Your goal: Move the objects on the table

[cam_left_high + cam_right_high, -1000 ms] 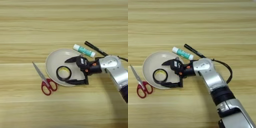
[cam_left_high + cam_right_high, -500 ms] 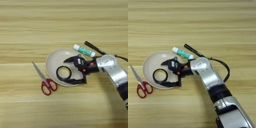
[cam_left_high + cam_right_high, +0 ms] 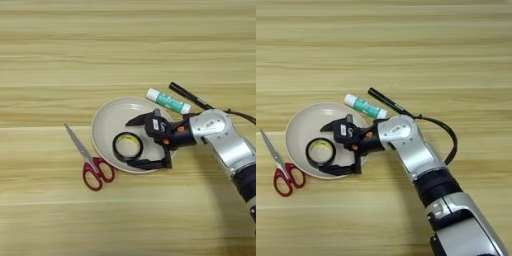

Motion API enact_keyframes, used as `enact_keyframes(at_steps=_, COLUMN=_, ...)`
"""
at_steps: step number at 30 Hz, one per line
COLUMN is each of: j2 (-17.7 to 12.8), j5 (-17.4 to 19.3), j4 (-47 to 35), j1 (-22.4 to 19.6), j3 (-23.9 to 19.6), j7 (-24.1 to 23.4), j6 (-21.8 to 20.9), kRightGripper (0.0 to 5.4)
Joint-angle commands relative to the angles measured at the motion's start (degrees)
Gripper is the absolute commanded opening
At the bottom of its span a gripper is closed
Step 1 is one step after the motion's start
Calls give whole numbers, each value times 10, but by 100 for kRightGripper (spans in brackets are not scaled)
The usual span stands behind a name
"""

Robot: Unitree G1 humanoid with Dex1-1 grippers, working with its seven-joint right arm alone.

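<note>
My hand [image 3: 141, 141] over right half of plate [image 3: 107, 127], fingers spread wide, gripping nothing. Tape ring [image 3: 127, 146] lies flat in plate, just left of hand, partly between fingertips. Marker pen [image 3: 189, 96] on desk [image 3: 60, 60], upper right, long axis diagonal.

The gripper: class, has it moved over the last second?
Yes. The gripper has crept left, further over the plate, its open fingers now flanking the tape ring.

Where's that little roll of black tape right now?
The tape ring lies inside the round beige plate, just below and slightly left of its centre, between the open fingers of the pincer. The red-handled scissors lie left of the plate.
</note>
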Motion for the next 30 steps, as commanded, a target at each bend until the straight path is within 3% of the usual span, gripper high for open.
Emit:
enact_keyframes(at_steps=1, j2=-11, j5=-2, j4=-23, j1=-43, j3=-8, j7=-20, j6=-12, kRightGripper=537)
enact_keyframes(at_steps=12, j2=-7, j5=-8, j4=-2, j1=-51, j3=-1, j7=-12, j6=-8, kRightGripper=537)
enact_keyframes(at_steps=25, j2=-3, j5=-14, j4=22, j1=-59, j3=8, j7=-7, j6=-14, kRightGripper=408)
enact_keyframes(at_steps=30, j2=-3, j5=-14, j4=24, j1=-59, j3=10, j7=-6, j6=-17, kRightGripper=404)
